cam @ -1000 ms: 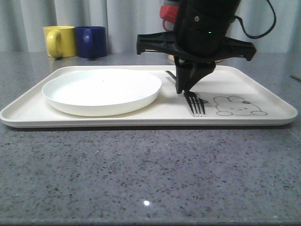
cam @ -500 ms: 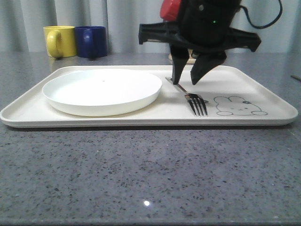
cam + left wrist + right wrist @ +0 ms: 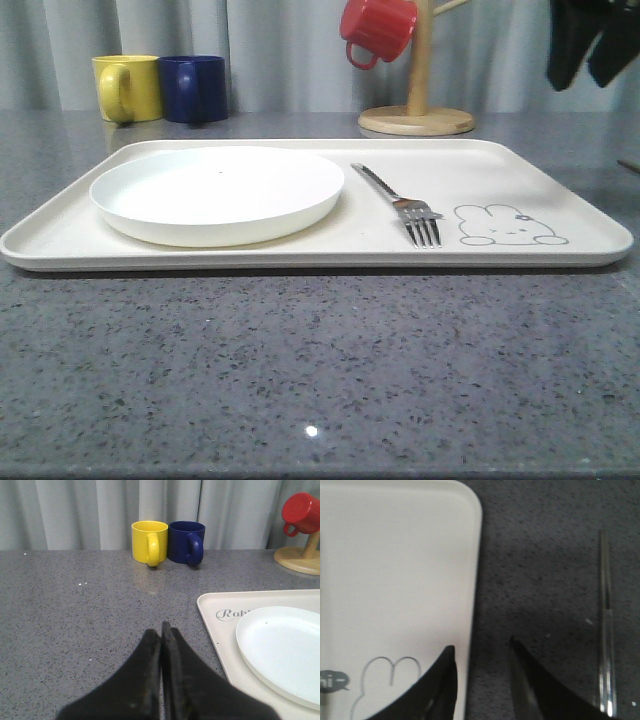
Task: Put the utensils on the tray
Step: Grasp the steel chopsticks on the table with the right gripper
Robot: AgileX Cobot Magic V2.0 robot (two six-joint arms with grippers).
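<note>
A silver fork [image 3: 400, 201] lies on the cream tray [image 3: 520, 160], between the white plate and the rabbit drawing, with nothing touching it. My right gripper [image 3: 585, 70] hangs open and empty, high at the right, over the tray's right rim. In the right wrist view its open fingers [image 3: 482, 652] straddle the tray's edge [image 3: 470, 630]. A pair of shiny chopsticks [image 3: 605, 630] lies on the grey table just right of the tray. My left gripper [image 3: 161, 630] is shut on nothing, high over the table left of the tray [image 3: 220, 625].
A round white plate [image 3: 216, 193] takes up the tray's left half. A yellow mug [image 3: 127, 87] and a blue mug [image 3: 193, 88] stand at the back left. A wooden mug tree [image 3: 417, 115] with a red mug [image 3: 377, 28] stands behind the tray.
My right gripper opened and let go of the fork, then rose and swung right, off the middle of the tray. The fork stays where it was laid.
</note>
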